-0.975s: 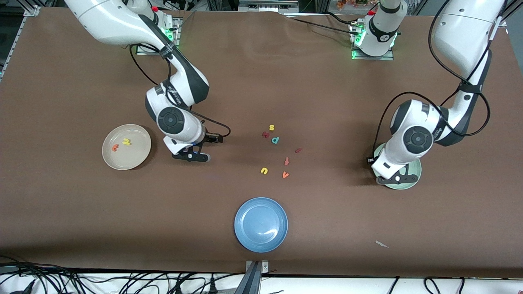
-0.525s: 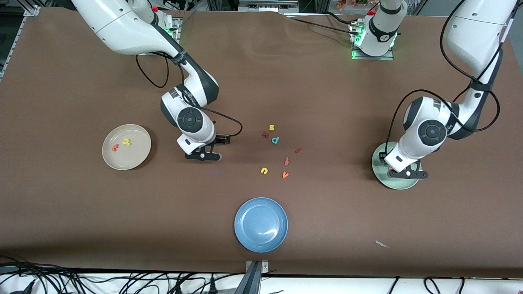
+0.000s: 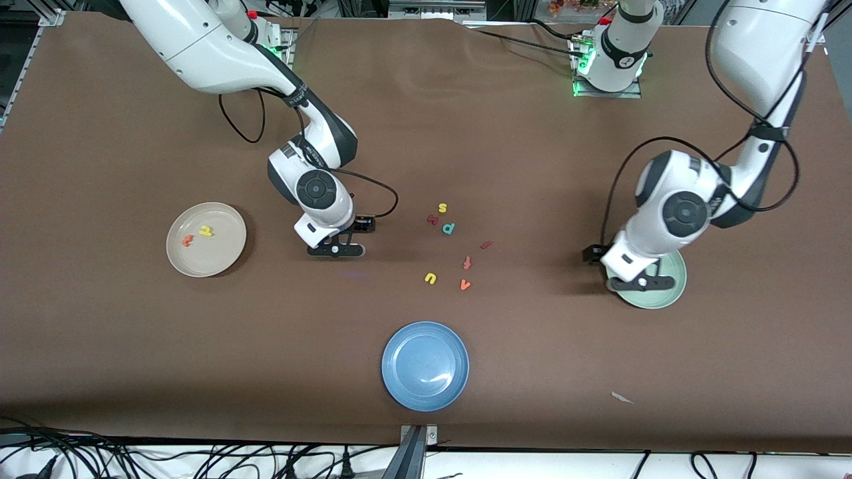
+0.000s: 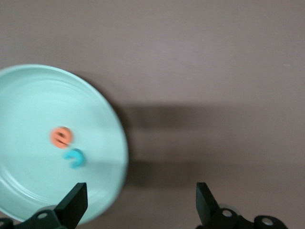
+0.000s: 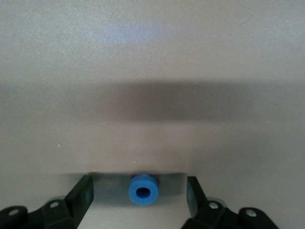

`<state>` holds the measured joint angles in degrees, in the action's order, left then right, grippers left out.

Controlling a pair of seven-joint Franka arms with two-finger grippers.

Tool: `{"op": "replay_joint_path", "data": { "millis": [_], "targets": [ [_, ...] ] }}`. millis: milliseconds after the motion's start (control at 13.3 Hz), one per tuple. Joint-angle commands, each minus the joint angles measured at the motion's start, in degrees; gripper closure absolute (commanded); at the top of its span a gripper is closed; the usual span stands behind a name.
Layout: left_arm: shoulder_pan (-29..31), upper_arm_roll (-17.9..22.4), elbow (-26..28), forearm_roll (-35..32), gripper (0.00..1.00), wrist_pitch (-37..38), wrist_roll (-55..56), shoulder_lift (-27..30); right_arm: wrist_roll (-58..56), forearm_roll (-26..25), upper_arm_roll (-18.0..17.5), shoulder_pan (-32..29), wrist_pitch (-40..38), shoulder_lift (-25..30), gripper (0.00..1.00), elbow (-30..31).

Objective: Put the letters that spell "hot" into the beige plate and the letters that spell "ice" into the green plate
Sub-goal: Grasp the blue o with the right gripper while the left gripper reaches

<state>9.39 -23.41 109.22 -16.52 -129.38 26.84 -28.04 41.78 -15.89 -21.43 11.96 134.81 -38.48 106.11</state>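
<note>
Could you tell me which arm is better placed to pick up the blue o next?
The right arm. Its hand is open with the blue o between its fingers on the table. The left hand, also open, is at the green plate, which holds the e and c.

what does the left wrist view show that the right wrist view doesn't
Only the left wrist view shows the green plate, with the orange e and the teal c lying in it, and the left gripper with its jaws open over the plate's edge. Only the right wrist view shows the blue o on the table, between the open jaws of the right gripper. Both show the bare brown table and arm shadows.
</note>
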Motion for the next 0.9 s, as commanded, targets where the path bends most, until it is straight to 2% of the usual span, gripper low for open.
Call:
{"op": "replay_joint_path", "data": {
  "millis": [0,75,150,375,450,675,750,825],
  "targets": [
    [-5.9,-0.1,-0.1,1.5,0.00,1.0,9.5,-0.4,0.6,-1.2,0.2,0.1,2.0,0.8,0.12,1.6],
    [-8.1,-0.1,-0.9,1.5,0.00,0.9,13.4,-1.1,0.6,-1.2,0.2,0.0,1.9,1.0,0.12,1.9],
    [-10.4,-0.1,-2.1,1.5,0.00,0.9,16.5,-2.4,0.6,-1.2,0.2,0.0,1.7,1.4,0.19,2.1],
    [-15.2,-0.1,-4.4,1.4,0.00,0.9,22.5,-5.5,0.5,-1.2,0.2,0.0,1.7,1.6,0.45,2.7],
    [-16.6,-0.1,-4.5,1.1,0.00,0.7,23.0,-6.1,0.5,-1.2,0.2,-0.1,1.7,1.7,0.46,2.7],
    [-19.1,-0.1,-4.5,0.8,0.00,0.5,22.4,-7.0,0.5,-1.2,0.2,-0.1,1.7,1.7,0.56,2.8],
    [-19.7,-0.1,-4.6,0.9,0.00,0.4,22.1,-7.5,0.5,-1.2,0.2,-0.1,1.6,1.7,0.61,2.7],
    [-19.9,-0.2,-5.8,1.3,0.00,0.4,21.7,-8.2,0.5,-1.2,0.2,-0.1,1.6,1.7,0.70,3.0]
  ]
}}
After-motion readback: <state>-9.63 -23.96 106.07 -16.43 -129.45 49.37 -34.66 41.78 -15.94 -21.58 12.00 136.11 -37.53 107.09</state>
